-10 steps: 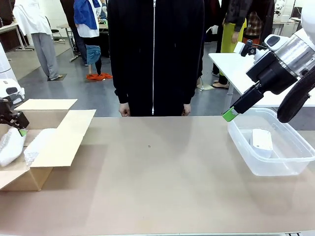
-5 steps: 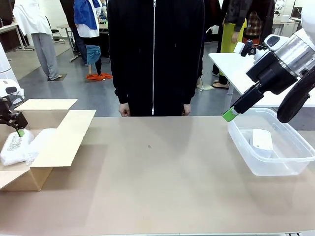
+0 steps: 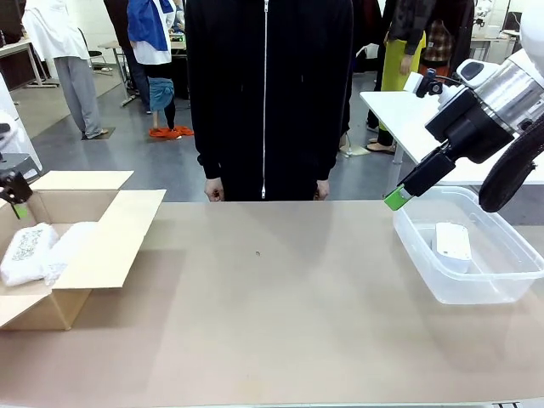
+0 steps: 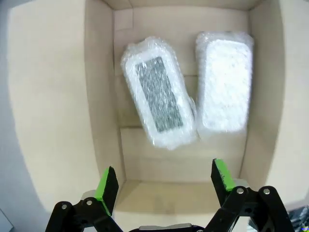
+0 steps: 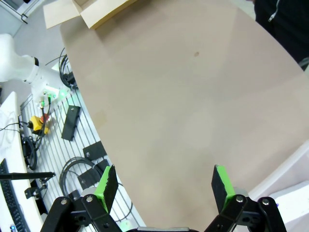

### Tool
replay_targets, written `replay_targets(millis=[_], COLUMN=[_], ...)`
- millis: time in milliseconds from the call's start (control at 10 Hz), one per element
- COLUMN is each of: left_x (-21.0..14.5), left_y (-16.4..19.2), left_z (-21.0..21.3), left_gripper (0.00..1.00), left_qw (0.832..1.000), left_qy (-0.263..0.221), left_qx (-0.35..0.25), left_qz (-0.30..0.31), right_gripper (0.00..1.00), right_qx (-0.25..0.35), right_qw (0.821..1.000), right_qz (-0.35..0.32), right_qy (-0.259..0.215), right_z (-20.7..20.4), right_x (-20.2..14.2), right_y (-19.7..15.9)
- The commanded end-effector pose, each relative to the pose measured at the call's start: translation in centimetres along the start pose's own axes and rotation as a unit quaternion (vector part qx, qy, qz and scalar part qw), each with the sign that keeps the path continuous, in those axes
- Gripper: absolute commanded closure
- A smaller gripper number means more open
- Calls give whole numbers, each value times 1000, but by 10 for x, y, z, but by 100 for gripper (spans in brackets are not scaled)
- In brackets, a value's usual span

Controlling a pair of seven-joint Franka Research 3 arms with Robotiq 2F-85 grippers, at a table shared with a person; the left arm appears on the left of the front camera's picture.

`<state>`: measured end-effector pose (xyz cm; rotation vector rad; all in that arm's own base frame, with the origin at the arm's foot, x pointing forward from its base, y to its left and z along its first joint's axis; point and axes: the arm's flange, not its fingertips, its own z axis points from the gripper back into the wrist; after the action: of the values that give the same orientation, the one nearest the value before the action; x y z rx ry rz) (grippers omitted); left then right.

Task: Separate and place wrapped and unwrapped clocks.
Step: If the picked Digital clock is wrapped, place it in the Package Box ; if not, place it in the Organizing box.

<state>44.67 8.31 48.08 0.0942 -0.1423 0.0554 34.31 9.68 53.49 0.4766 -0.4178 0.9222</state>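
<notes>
Robotics lab: open hall floor, white tables [image 3: 399, 110] in back, people standing around, cables [image 5: 77, 169] and gear on a slatted rack beside the table [image 3: 280, 314].

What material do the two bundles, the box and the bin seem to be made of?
Bundles: apparently bubble wrap, whitish, crinkly and translucent. Box: cardboard, matte brown, with folded flaps. Bin: clear plastic, glossy; the white clock shows through its wall.
</notes>
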Motion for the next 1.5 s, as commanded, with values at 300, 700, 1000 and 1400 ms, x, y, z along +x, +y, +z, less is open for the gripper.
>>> replay_targets(millis=[300, 700, 1000, 1400], left_x=[-40, -44, -44, -44], left_y=[-16, -18, -18, -18], left_z=[85, 91, 91, 91], left_gripper=[0, 0, 0, 0], left_qw=[999, 999, 999, 999], left_qy=[-44, -39, -39, -39], left_qx=[-21, -23, -23, -23], left_qz=[1, 1, 1, 1], right_gripper=[0, 0, 0, 0], right_qx=[2, 2, 2, 2], right_qw=[1000, 1000, 1000, 1000], right_qz=[0, 0, 0, 0], right_qy=[3, 3, 3, 3], right_z=[0, 0, 0, 0], right_x=[2, 2, 2, 2], right_y=[0, 0, 0, 0])
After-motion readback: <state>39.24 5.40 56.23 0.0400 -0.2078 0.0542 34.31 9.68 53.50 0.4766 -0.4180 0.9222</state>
